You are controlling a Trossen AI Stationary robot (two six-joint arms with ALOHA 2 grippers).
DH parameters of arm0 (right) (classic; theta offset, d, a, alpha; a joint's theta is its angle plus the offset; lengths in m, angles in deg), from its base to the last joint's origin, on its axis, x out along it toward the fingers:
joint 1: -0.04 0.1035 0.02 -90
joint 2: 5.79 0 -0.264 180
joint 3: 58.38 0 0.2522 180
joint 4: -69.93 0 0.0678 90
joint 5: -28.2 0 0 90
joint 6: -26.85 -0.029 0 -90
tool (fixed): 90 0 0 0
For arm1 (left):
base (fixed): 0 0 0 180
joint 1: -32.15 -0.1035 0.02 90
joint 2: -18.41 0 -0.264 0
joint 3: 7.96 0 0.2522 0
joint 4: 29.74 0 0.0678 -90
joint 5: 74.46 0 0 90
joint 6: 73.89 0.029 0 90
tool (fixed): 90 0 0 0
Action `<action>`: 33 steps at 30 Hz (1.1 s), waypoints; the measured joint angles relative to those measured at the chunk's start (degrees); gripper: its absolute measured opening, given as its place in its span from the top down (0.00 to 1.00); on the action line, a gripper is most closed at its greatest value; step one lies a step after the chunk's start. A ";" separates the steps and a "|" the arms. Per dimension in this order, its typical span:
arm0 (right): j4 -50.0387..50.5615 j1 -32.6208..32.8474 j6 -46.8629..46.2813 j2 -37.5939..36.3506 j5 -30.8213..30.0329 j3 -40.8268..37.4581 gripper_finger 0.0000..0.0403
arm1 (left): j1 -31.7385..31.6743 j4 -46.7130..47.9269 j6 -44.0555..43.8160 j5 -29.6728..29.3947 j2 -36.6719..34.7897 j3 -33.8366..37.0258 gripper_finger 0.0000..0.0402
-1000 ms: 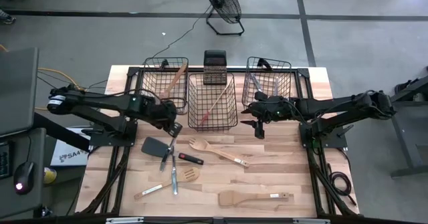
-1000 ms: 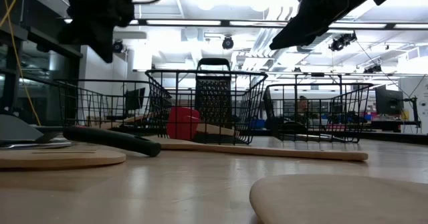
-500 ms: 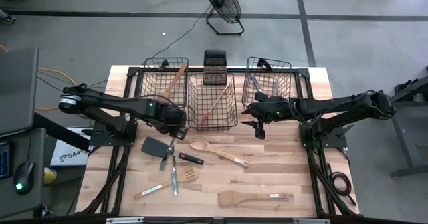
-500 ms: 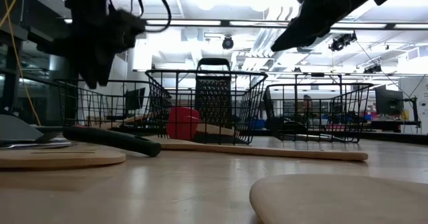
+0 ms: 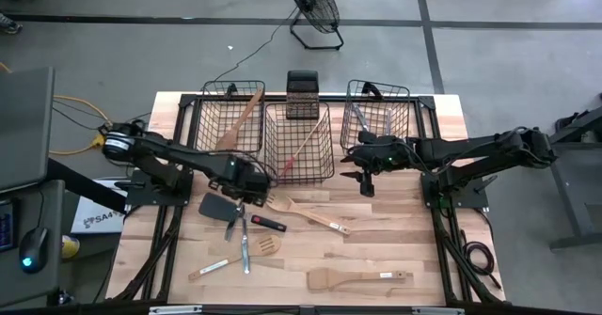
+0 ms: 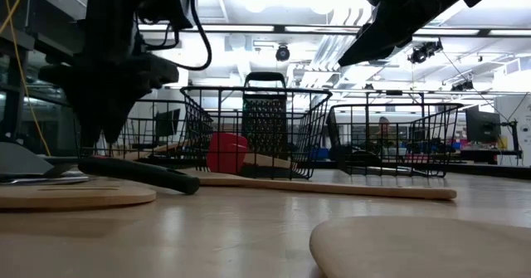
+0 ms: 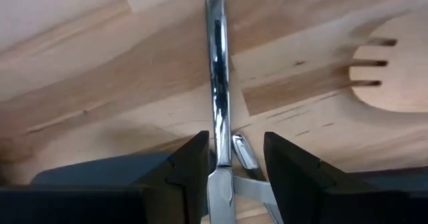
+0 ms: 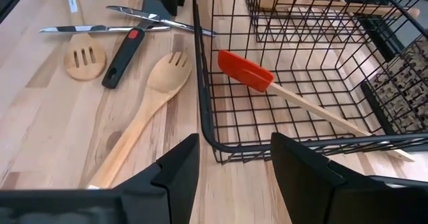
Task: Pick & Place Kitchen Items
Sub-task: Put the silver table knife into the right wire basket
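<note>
High view: a few utensils sit in the baskets (image 5: 299, 146), about six remain on the bench (image 5: 395, 249); left gripper (image 5: 252, 191) open over silver cutlery (image 7: 217, 83), right gripper (image 5: 365, 179) open, idle.

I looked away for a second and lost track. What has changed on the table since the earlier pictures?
The left gripper has moved toward the middle of the table and come down, fingers open, to straddle the silver utensil handle beside the wooden fork; nothing is gripped yet. The right gripper has stayed hovering, open, in front of the right basket. The utensils lie as before.
</note>
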 joint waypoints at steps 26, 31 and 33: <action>-0.07 0.00 -1.36 0.00 1.48 0.00 0.56 | 0.03 -5.25 -0.85 -0.09 5.53 4.47 0.65; -0.09 0.00 -1.38 0.00 1.46 0.00 0.56 | 0.03 -7.82 0.19 0.02 5.53 5.05 0.65; -0.07 0.00 -1.38 0.00 1.46 0.00 0.56 | 0.03 -7.80 0.18 0.07 5.53 5.05 0.65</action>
